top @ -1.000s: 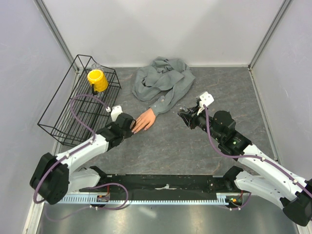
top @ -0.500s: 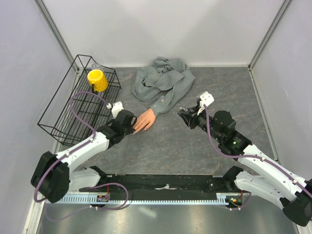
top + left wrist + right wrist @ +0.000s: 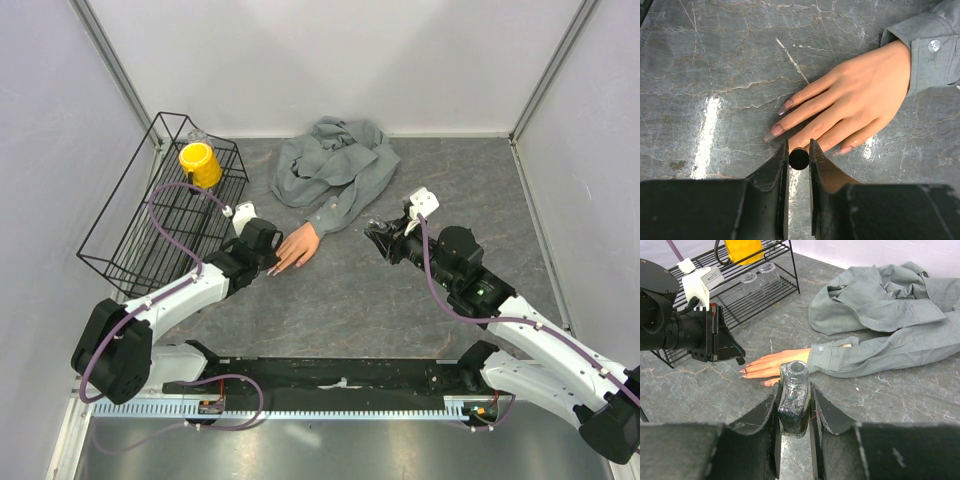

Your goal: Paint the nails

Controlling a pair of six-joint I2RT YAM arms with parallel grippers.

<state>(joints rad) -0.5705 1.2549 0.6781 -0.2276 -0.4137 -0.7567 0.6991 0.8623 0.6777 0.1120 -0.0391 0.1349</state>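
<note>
The nails (image 3: 774,133) tip the fingers of the peach, skin-coloured mannequin hand (image 3: 855,100). It lies flat on the grey marbled tabletop (image 3: 715,60), right of centre in the left wrist view, with its wrist in a grey buttoned shirt sleeve (image 3: 932,50) at the upper right. You can see 3 nails there, all with a dull reddish-mauve tint, so I judge they already carry colour. 2 fingertips are hidden behind the jaws, so you cannot call the job finished.

The left gripper (image 3: 799,145), at bottom centre, is clamped on a small black round cap (image 3: 799,159), presumably the brush, just beside the fingertips. The right gripper (image 3: 794,390), lower centre in its own view, squeezes a small clear glass polish bottle (image 3: 792,407) with its neck open, well apart from the hand. What is left, as I read it, is the hidden fingers and recapping.
</note>
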